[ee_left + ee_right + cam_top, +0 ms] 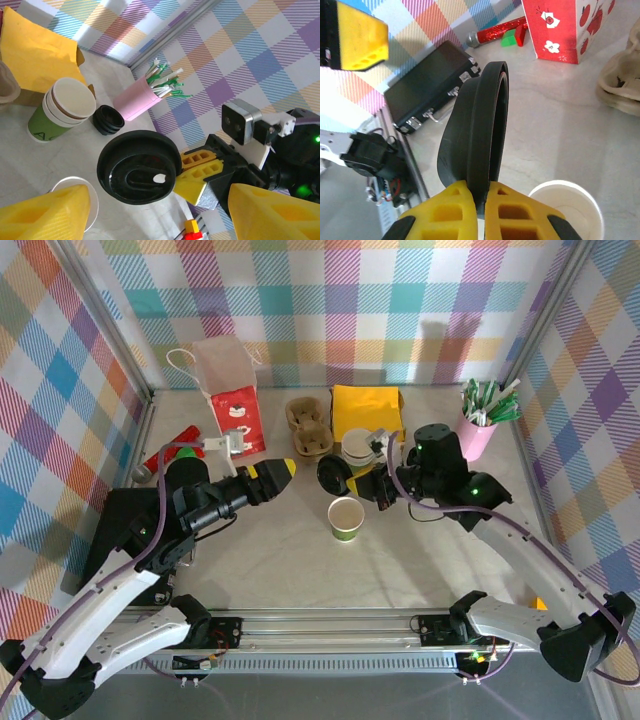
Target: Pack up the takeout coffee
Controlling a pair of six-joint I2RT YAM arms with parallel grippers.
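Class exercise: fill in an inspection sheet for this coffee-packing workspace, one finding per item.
Surface: pale tabletop, no spills seen.
Job's things: paper cup stands open and lidless; black lid is off it.
Clutter: cup stack, pink straw holder, yellow napkins, cardboard carrier, red-and-white bag.
Grippers: left gripper open, empty; right gripper shut on the black lid.
Cables: purple cable along each arm.
Surroundings: plaid walls.

Table [290,565] front free; cup [346,518] mid-table; rear seemingly crowded.
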